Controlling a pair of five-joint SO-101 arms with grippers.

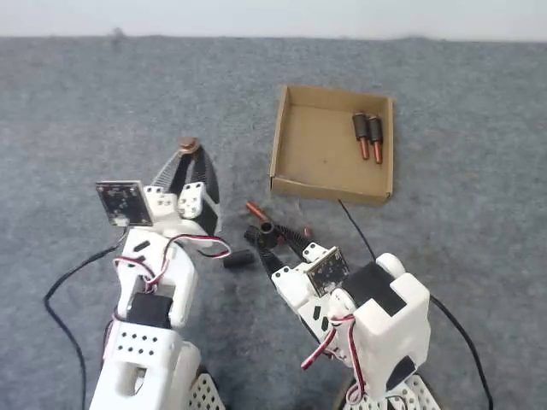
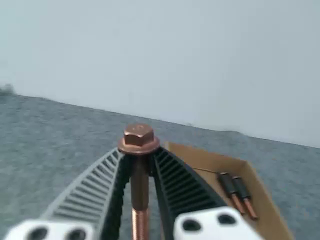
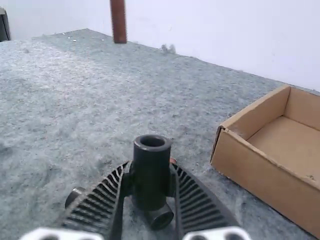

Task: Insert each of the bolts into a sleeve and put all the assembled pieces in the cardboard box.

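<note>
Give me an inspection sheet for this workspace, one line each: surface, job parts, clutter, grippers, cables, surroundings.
Surface: grey felt mat, lying flat.
Job's things: cardboard box holds two assembled pieces; two loose bolts and two loose sleeves lie on the mat.
Clutter: nothing seen.
Grippers: left gripper shut on a held bolt; right gripper shut on a held sleeve.
Cables: black cables run over the mat beside both arms.
Surroundings: pale wall behind the mat.
</note>
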